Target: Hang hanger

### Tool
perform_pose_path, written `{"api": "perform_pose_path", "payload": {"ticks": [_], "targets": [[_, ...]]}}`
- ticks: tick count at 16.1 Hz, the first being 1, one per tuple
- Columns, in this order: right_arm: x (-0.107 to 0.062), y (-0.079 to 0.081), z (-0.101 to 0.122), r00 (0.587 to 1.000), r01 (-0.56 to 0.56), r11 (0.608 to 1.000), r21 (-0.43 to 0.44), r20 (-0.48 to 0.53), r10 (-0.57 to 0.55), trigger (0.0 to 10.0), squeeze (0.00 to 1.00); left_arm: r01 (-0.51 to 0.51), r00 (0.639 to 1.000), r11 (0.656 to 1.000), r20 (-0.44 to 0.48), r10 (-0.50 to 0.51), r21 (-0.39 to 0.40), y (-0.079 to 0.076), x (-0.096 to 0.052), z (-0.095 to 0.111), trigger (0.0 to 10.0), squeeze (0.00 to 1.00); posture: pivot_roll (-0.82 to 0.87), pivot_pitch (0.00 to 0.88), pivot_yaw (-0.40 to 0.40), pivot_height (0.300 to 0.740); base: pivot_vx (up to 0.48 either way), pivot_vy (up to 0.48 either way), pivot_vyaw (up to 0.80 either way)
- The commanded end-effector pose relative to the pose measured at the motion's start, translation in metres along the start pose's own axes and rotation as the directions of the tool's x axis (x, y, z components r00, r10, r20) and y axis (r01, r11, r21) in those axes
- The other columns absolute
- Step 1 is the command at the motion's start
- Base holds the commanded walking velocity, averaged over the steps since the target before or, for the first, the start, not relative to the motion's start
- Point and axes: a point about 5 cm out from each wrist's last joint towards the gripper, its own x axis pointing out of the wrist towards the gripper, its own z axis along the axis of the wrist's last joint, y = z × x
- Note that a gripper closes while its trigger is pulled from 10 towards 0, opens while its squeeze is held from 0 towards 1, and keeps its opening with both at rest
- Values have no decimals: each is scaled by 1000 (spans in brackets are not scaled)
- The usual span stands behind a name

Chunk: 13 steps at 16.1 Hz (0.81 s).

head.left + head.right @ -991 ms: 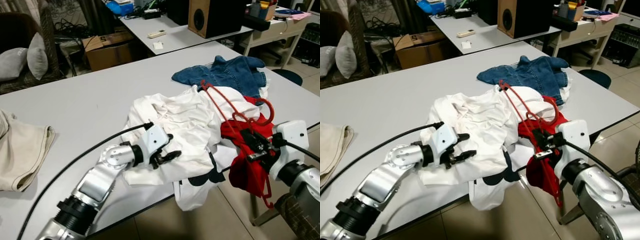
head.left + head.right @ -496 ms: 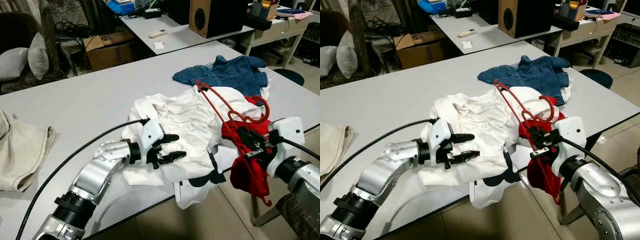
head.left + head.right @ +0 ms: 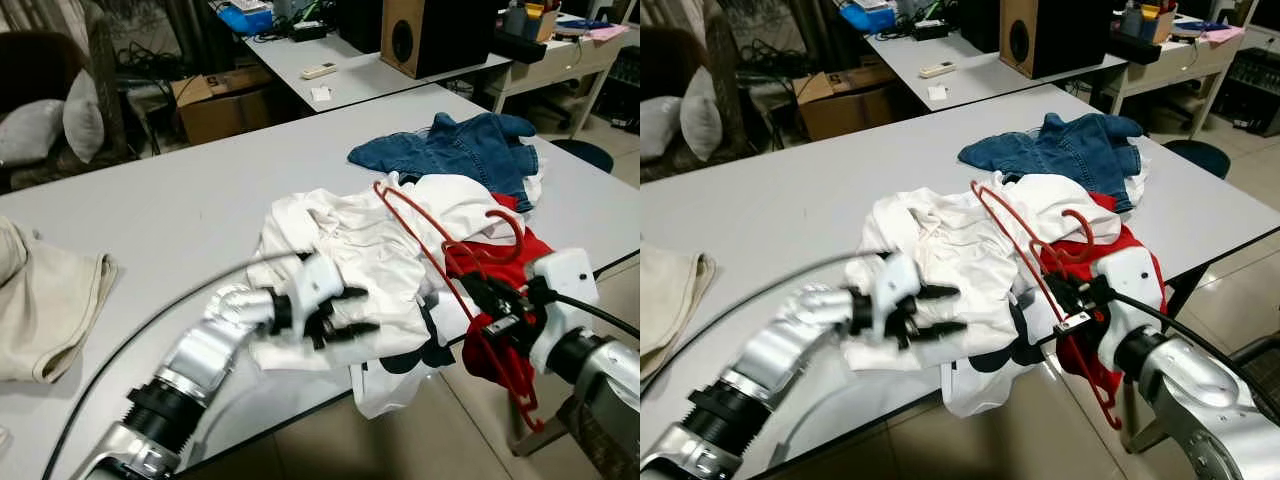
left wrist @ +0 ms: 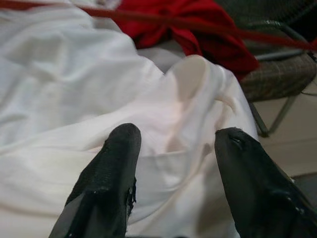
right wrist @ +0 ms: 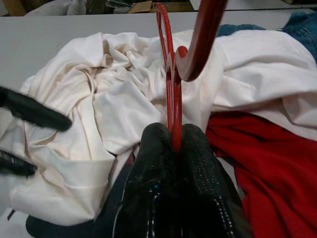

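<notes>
The hanger (image 3: pixel 1025 245) is picked up but not yet hung — no garment is on it, and no rail is in sight. The right gripper (image 5: pixel 173 144) is clenched on its thin red frame, hook just above the fingers, the frame slanting over the white shirt (image 3: pixel 350 260). The left gripper (image 3: pixel 345 312) hovers spread over the shirt's near edge — grasping nothing.

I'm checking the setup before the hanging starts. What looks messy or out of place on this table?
The clothes lie in a crumpled heap: a white garment and a red garment spill over the table edge, a denim piece behind. The right hand is shut on the red hanger; the open left hand hovers over the white cloth.
</notes>
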Motion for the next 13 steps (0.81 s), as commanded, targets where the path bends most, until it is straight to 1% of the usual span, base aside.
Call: {"api": "perform_pose_path", "payload": {"ticks": [1,2,4,6,7,9,11,13], "targets": [[-7,1,6,1000,6,1000,-15,9,-6,10000,0,5,1000,1000,-20,-4,24,2,0,0,2941,0,-176,4,133,740,0,0,0],[-12,1,7,1000,16,1000,-15,7,-16,10000,0,-7,999,999,-39,9,41,3,2,-2,0,0,-181,17,139,740,0,0,0],[-14,5,9,1000,12,1000,-12,11,-12,10000,0,-15,997,997,-68,20,71,6,1,-6,0,0,-185,17,143,740,0,0,0],[-11,10,9,1000,0,1000,-5,18,0,10000,0,-26,996,996,-84,33,85,10,-2,-10,0,0,-169,13,148,740,0,0,0],[-10,10,6,1000,-7,1000,-5,9,7,10000,0,-39,995,996,-87,46,86,11,-2,-10,0,0,-150,2,147,740,0,0,0],[-7,11,9,999,-30,1000,5,18,30,10000,0,-56,996,995,-70,62,79,13,-5,-6,0,0,-130,14,155,740,0,0,0],[-7,9,8,1000,-28,1000,-3,6,28,10000,0,-75,995,995,-58,79,65,14,-8,-8,0,0,-142,14,160,740,0,0,0],[-16,15,6,997,-79,997,-7,-8,79,10000,0,-137,990,989,-23,138,57,20,-10,-6,0,0,-160,5,181,740,0,0,0]]}}
